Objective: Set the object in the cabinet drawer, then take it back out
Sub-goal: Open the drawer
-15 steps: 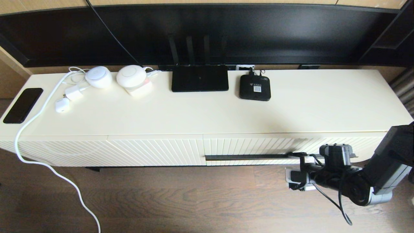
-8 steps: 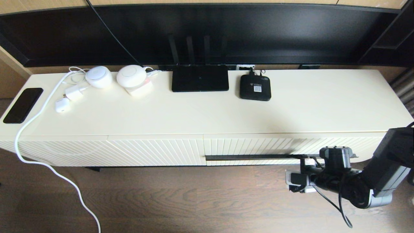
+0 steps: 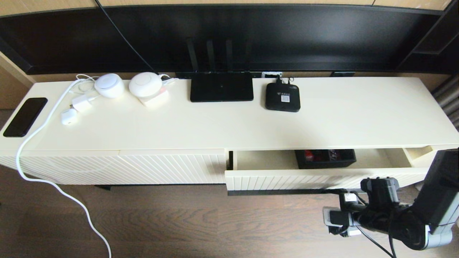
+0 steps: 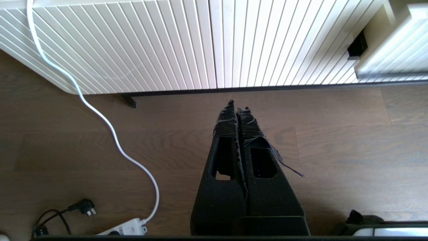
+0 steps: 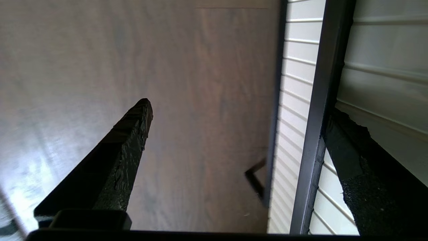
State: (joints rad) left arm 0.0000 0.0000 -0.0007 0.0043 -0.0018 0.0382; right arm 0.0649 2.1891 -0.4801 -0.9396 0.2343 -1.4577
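Note:
The cabinet drawer (image 3: 287, 179) stands pulled partway out of the cream cabinet, its smooth interior showing. Inside it sits the black organiser box (image 3: 324, 158), with red packets visible and its back part hidden by the cabinet top. My right gripper (image 3: 339, 208) is open at the right part of the dark handle bar (image 3: 283, 192). In the right wrist view the gripper (image 5: 239, 110) straddles the bar (image 5: 321, 100), with one finger (image 5: 354, 157) behind it against the ribbed front. My left gripper (image 4: 237, 105) hangs shut and empty above the floor, out of the head view.
On the cabinet top stand a flat black router (image 3: 221, 87), a small black device (image 3: 282, 97), white chargers and speakers (image 3: 109, 85) and a phone (image 3: 25, 116). A white cable (image 3: 53, 186) trails to a power strip (image 4: 123, 229) on the wooden floor.
The drawer was closed; it has now slid out toward me, exposing the organiser box. My right gripper has moved back toward me with the handle bar.

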